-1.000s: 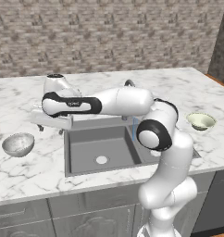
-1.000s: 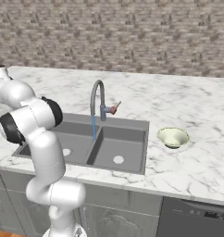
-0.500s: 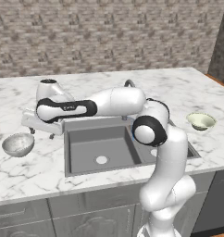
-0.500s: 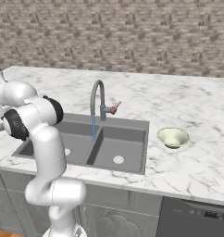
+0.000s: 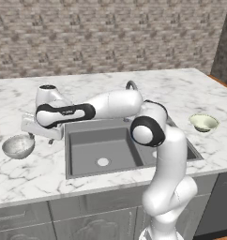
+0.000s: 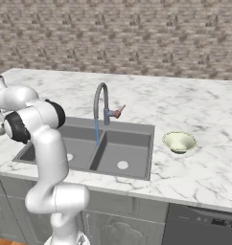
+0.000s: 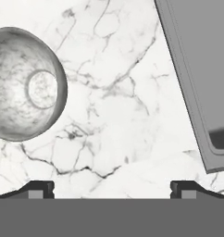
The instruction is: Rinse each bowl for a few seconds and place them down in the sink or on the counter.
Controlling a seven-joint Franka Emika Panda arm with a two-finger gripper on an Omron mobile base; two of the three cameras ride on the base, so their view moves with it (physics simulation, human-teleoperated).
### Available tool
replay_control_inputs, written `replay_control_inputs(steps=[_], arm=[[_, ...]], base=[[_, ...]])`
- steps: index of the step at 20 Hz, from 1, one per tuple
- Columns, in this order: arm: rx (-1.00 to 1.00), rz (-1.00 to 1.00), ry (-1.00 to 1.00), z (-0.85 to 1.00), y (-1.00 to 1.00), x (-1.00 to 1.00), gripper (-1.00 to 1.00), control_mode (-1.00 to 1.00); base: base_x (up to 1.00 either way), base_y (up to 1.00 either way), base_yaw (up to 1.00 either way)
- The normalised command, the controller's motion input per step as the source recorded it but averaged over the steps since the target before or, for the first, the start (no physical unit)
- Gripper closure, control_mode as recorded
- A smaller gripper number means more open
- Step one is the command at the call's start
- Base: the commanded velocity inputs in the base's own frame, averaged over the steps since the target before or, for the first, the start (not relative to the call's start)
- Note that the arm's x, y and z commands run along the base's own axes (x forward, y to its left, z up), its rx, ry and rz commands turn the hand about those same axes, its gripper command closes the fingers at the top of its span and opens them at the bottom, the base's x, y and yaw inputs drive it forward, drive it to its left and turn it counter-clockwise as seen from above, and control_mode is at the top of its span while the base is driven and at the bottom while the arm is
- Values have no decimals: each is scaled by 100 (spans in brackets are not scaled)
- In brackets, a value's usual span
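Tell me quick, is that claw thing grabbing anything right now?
End effector: open, holding nothing; it hovers over the counter beside the grey stone bowl.

Rough grey-brown stone-brick wall point(image 6: 137, 38) behind the worktop, grey panelled cabinet fronts point(image 5: 87, 218) beneath it, a darker appliance front point(image 6: 204, 229) at lower right, a strip of wooden floor point(image 6: 12, 241), under flat even light.
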Motion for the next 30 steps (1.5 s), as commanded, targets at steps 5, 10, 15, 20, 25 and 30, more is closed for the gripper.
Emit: replay_control_inputs(steps=[5,10,15,20,25,30], arm=[[0,0,0,-23,9,22,-100,-100],[0,0,0,-24,15,24,-100,-100],[0,0,1,-17,28,27,-100,-100],[0,-1,2,-16,26,26,-100,-100],[0,-1,1,-25,19,23,-100,-100],[0,-1,0,-23,15,25,-100,-100]], base=[[0,0,0],[0,0,0],[0,0,0],[0,0,0],[0,0,0],[0,0,0]])
